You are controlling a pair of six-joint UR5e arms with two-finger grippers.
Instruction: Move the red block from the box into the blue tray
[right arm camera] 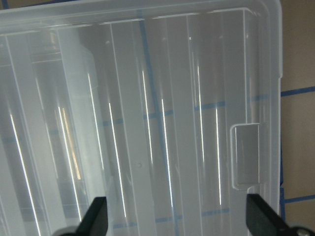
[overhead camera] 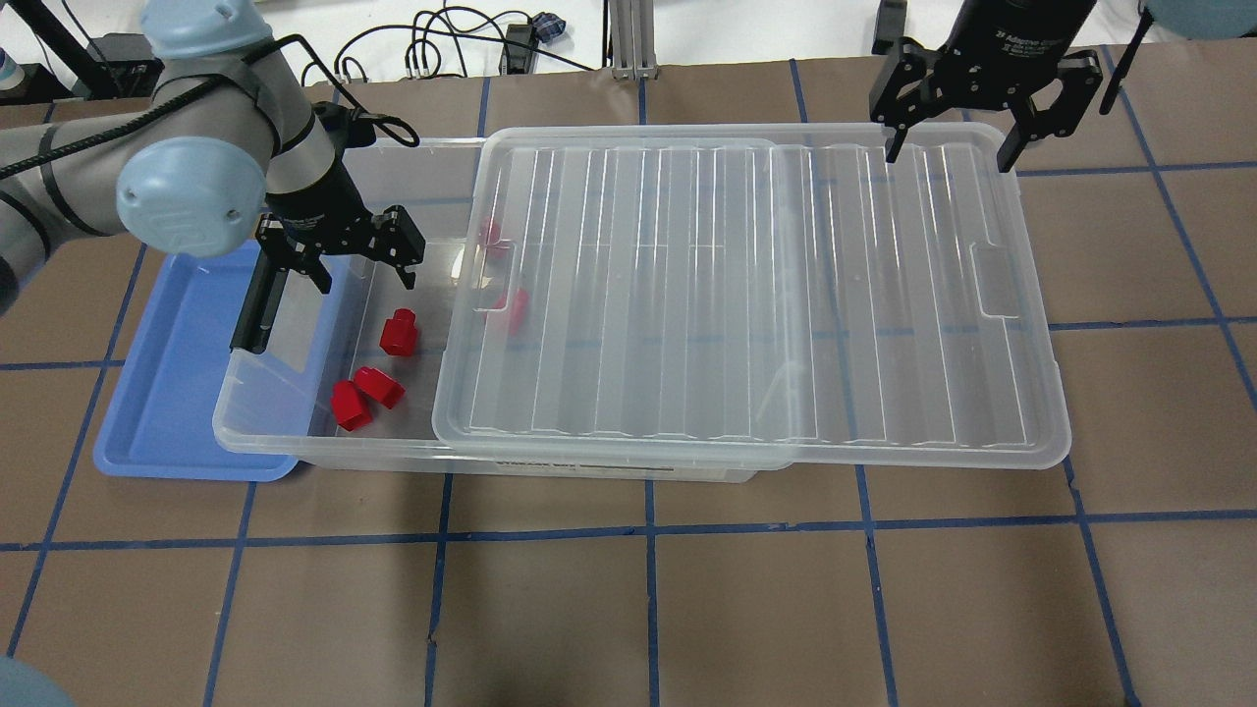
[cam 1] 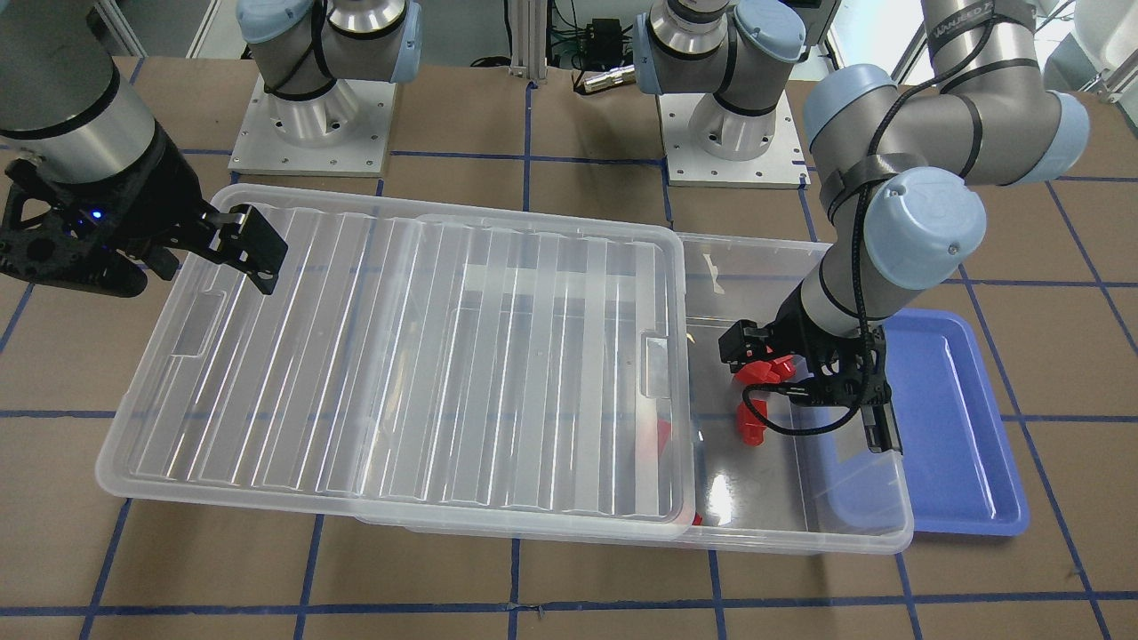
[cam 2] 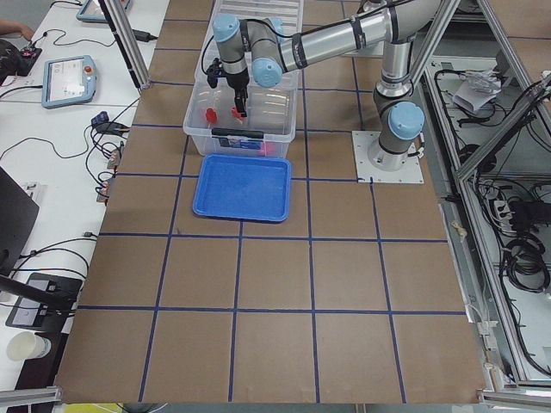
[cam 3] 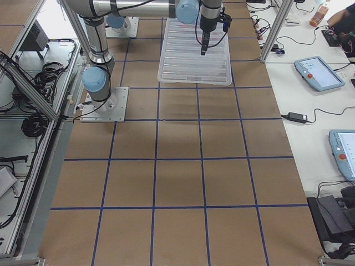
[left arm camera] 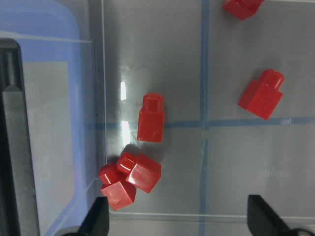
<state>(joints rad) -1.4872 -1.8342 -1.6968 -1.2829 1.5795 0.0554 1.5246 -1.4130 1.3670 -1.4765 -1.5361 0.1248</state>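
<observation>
The clear box has its ribbed lid slid toward my right, so its left end is uncovered. Three red blocks lie there on the floor: one alone and two touching near the corner. Two more show through the lid. The left wrist view shows the lone block and the pair. My left gripper is open and empty, above these blocks. The blue tray lies beside the box's left end. My right gripper is open and empty over the lid's far right corner.
The lid overhangs the box on my right side. The box's end wall stands between the blocks and the tray. Both arm bases stand behind the box. Brown table with blue tape lines lies all around.
</observation>
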